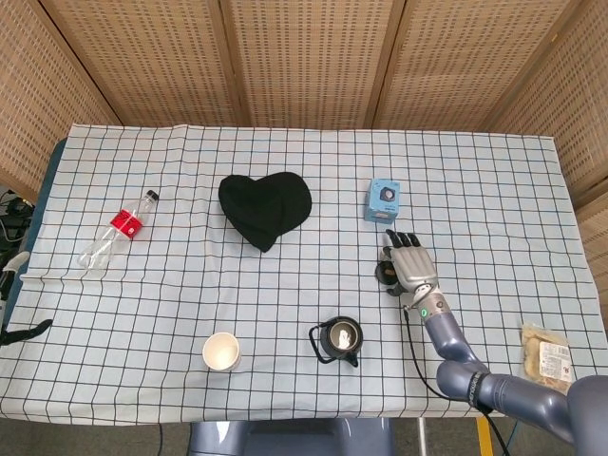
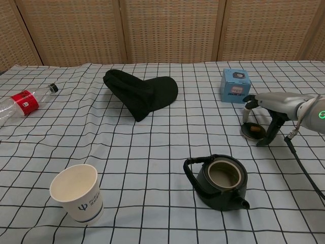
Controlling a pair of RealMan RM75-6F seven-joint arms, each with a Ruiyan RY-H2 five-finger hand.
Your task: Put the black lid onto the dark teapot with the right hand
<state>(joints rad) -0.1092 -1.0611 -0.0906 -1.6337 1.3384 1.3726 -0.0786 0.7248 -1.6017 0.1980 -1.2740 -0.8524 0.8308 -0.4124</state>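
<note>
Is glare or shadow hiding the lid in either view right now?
Head view: even light, no glare, but the right hand covers only the edge of the black lid. Chest view: sharp, soft shadows only; the lid shows between the fingers.
</note>
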